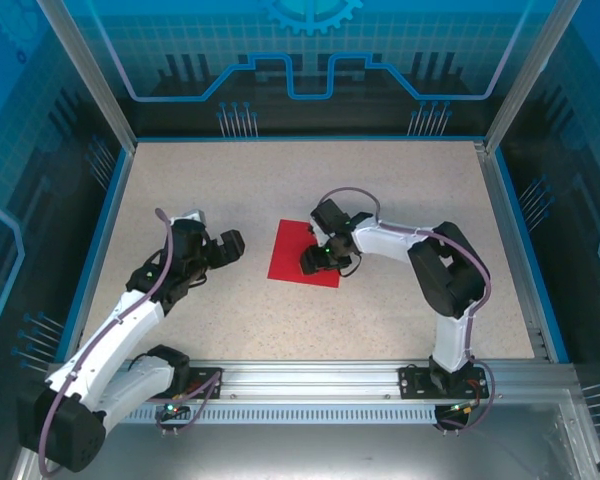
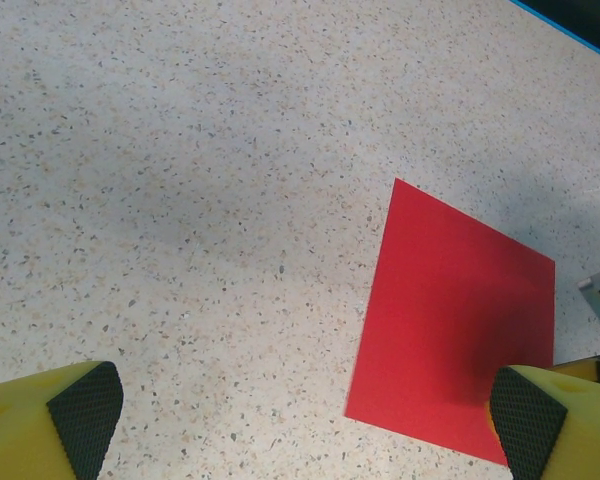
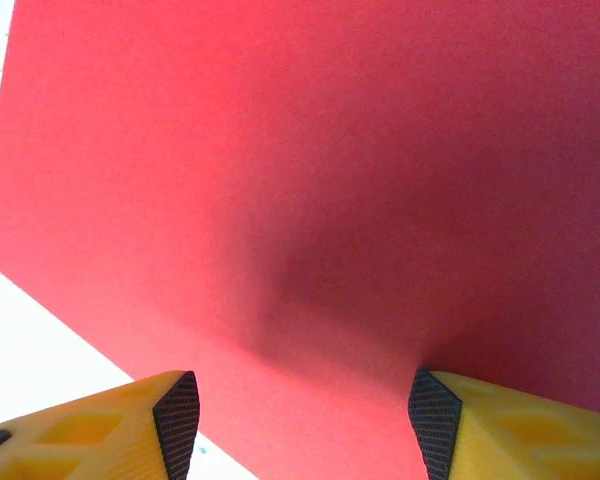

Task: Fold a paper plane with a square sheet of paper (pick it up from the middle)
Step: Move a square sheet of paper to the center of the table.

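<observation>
Fingers (image 3: pixel 177 425) of the right gripper (image 3: pixel 300 420) are planted apart on the square sheet of paper (image 3: pixel 310 150); the bump raised between must be pinched next. Left gripper (image 2: pixel 305 415) is held wide.

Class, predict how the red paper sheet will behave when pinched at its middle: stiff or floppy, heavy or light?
Probably floppy: the red sheet seems to buckle into a soft ridge between the pads of the right gripper. Likely very light, as it lies thin and flat on the table.

White-and-black arms (image 1: pixel 105 345), purple cables (image 1: pixel 166 245); yellow fingers (image 2: pixel 25 435), black textured pads (image 2: pixel 85 415).
</observation>
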